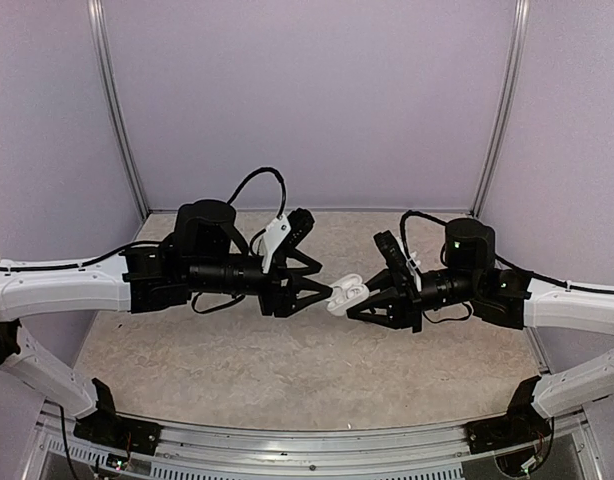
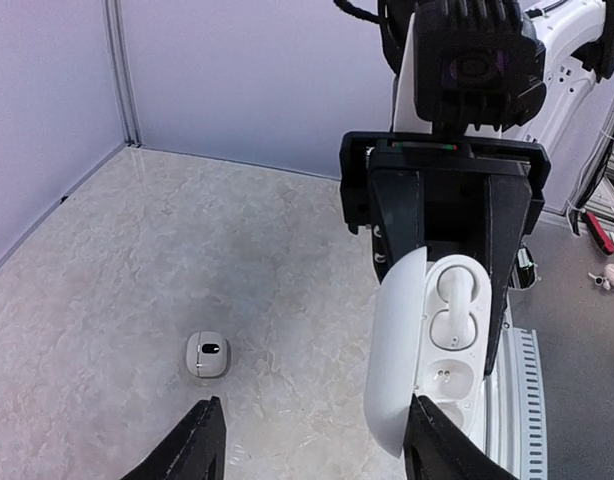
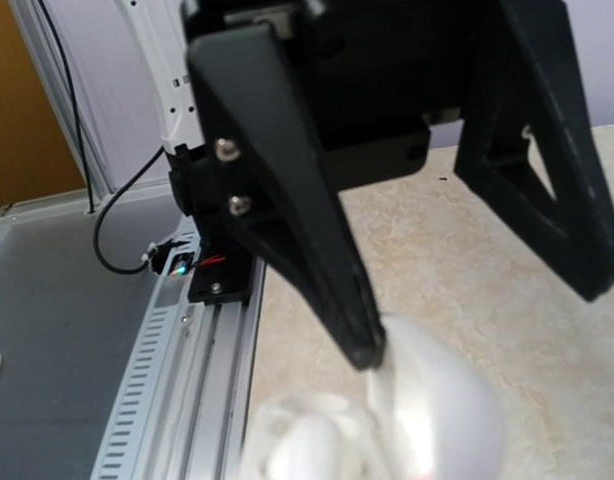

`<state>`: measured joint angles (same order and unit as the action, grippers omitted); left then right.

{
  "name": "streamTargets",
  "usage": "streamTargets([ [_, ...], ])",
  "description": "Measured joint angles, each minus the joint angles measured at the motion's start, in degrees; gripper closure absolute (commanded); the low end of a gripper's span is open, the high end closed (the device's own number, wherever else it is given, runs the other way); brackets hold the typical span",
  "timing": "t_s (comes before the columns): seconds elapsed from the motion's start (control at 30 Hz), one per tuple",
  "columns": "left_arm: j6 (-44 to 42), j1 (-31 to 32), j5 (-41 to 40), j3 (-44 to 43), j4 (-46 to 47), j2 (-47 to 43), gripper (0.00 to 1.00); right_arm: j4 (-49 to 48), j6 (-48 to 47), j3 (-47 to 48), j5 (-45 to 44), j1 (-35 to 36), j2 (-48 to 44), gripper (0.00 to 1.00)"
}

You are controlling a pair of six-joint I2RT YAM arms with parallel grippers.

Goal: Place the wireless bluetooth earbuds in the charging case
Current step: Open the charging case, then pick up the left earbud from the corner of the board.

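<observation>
White charging case (image 2: 397, 350), pinched open in your right hand (image 2: 445, 300) above the bench (image 2: 117, 260): 1 earbud (image 2: 457, 298) seated, 1 well (image 2: 445, 376) bare. Your move? (Desk)

Your left hand (image 2: 312, 420) is spread, one fingertip at the case, the other clear of it. Likely earbud 2 (image 2: 208, 355) lies on the bench below. Hold the case level, drop straight over that piece, pinch its sides lightly; it looks slick and small enough to squirt free. (Field)
</observation>
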<state>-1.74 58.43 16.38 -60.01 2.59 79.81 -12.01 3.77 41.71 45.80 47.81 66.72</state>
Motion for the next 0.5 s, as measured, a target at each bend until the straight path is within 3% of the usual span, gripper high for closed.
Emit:
streamTargets([
  [0.27, 5.16, -6.97, 4.79, 6.58, 5.97, -5.49, 0.29, 0.11, 0.13, 0.00, -1.49, 0.04, 0.00, 1.00],
  [0.43, 13.16, -17.22, 0.92, 9.27, 10.47, -10.49, 0.29, 0.11, 0.35, 0.00, -1.84, 0.02, 0.00, 1.00],
  [0.5, 17.00, -23.28, -1.81, 9.77, 11.17, -11.06, 0.33, 0.11, 0.39, 0.00, -1.86, 0.00, 0.00, 1.00],
])
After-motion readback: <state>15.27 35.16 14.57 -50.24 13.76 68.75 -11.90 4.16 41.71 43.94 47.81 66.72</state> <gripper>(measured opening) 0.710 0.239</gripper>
